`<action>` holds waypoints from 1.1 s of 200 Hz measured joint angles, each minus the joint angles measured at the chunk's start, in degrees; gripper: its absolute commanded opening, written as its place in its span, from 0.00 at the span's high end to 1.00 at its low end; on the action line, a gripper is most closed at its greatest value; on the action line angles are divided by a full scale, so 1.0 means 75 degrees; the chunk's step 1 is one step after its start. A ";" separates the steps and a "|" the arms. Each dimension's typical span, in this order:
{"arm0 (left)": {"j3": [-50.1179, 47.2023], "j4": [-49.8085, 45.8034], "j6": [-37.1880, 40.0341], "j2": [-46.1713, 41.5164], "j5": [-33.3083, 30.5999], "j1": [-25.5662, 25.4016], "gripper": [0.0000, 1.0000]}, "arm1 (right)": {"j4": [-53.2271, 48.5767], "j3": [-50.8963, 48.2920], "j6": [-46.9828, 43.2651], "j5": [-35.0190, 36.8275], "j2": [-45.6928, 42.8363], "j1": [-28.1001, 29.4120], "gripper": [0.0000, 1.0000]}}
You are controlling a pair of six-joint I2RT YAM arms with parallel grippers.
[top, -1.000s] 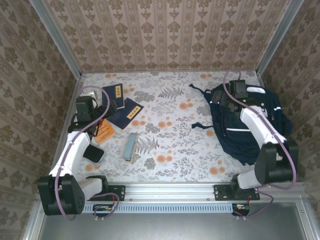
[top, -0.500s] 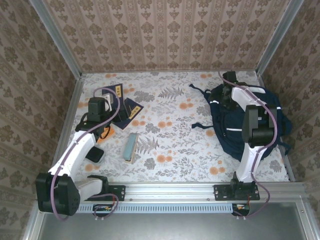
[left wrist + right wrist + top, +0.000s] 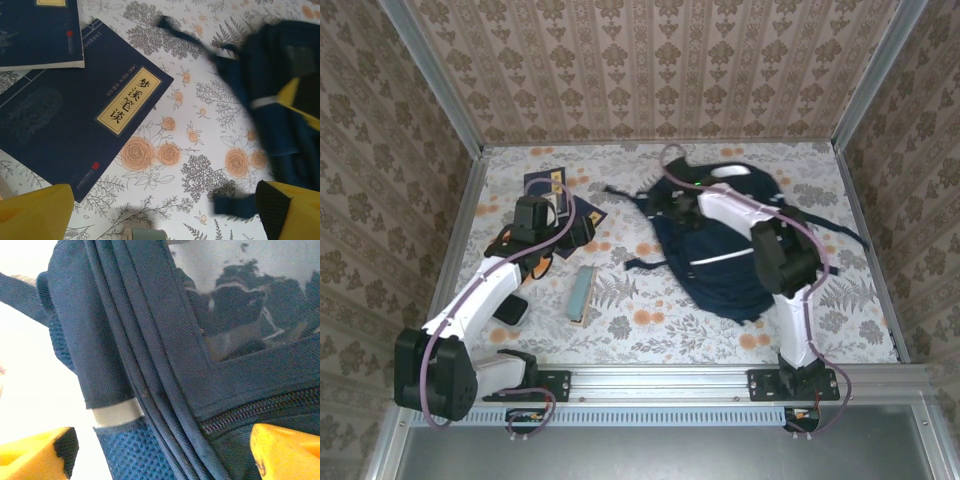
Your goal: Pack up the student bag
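The student bag, navy with white stripes, lies on the floral table right of centre, with its straps trailing left. My right gripper is at the bag's upper left corner. In the right wrist view its yellow fingers stand wide apart, with the bag's seams, zip and blue mesh between them; the right gripper is open. The left gripper hovers open over bare tablecloth beside a navy booklet. It holds nothing. The bag shows blurred at the right.
A second navy booklet lies at the back left. A grey-teal box sits in front of the booklets and a black flat item near the left arm. A bag strap lies near the left gripper's right finger. Walls enclose three sides.
The bag has slid well to the left, from the right wall toward the table's centre, along with the right gripper. The left gripper has moved right, over the booklets.
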 measured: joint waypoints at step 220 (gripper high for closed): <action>0.3465 0.0291 -0.1871 0.5339 0.0286 -0.2547 0.78 | -0.1317 -0.2189 -0.1830 -0.0058 -0.1670 -0.2398 0.32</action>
